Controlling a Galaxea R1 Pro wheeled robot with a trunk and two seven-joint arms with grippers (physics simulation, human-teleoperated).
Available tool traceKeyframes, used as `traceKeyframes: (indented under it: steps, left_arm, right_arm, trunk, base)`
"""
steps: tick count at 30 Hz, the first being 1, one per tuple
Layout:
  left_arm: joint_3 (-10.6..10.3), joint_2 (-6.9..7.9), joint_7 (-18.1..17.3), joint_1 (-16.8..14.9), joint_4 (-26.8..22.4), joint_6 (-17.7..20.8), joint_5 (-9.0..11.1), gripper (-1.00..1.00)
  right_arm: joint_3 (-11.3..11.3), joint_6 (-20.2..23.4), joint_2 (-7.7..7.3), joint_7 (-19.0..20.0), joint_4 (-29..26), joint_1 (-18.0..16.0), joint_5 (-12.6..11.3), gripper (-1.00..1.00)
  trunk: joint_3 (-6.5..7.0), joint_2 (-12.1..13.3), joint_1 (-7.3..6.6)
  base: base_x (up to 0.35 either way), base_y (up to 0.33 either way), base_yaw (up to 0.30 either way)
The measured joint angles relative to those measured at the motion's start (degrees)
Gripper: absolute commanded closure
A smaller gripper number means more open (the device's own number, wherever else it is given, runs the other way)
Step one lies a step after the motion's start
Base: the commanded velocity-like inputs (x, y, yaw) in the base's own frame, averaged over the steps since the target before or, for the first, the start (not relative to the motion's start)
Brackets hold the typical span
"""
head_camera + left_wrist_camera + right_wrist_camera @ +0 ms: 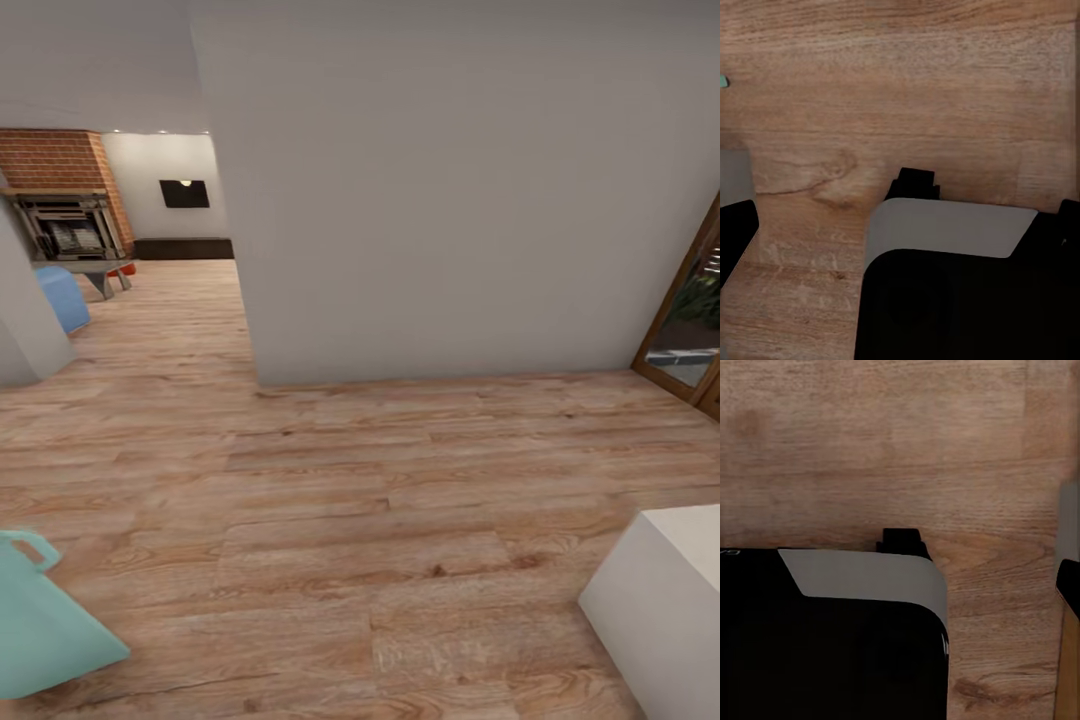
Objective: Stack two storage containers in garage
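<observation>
I am in a hallway on light wood-plank floor (330,480). Past the wall's corner the living room (170,230) opens at the far left. A small orange-red shape (127,268) sits there beside a low bench (95,270); it looks like one of the storage containers, too far off to be sure. The garage is out of view. My left gripper (904,217) hangs open over the planks, its fingers (736,225) at the picture's edges with nothing between. My right gripper (900,577) also looks open and empty, with one finger (1069,585) showing.
A white wall (450,200) stands straight ahead. A wood-framed glass door (690,320) is at the right. A white block (665,600) is near right and a teal object (40,620) near left. Far left are a brick fireplace (65,200) and a blue object (62,297). My dark base (945,300) fills the wrist views' lower part.
</observation>
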Motion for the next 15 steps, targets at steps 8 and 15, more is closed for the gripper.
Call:
traceKeyframes:
  steps: [8, 15]
  left_arm:
    - [0.0, 0.00, 0.0, 0.0, 0.0, -0.1, 0.0, -1.00]
    - [0.0, 0.04, 0.0, 0.0, 0.0, -0.1, 0.0, -1.00]
  right_arm:
    - [0.0, -0.1, -0.03, 0.0, 0.0, 0.0, -0.1, -1.00]
    - [0.0, -0.1, 0.08, 0.0, 0.0, 0.0, -0.1, -1.00]
  trunk:
    - [0.00, 0.0, 0.00]
    - [0.00, 0.0, 0.00]
  base:
    - [0.322, 0.000, 0.000]
    - [0.321, 0.000, 0.002]
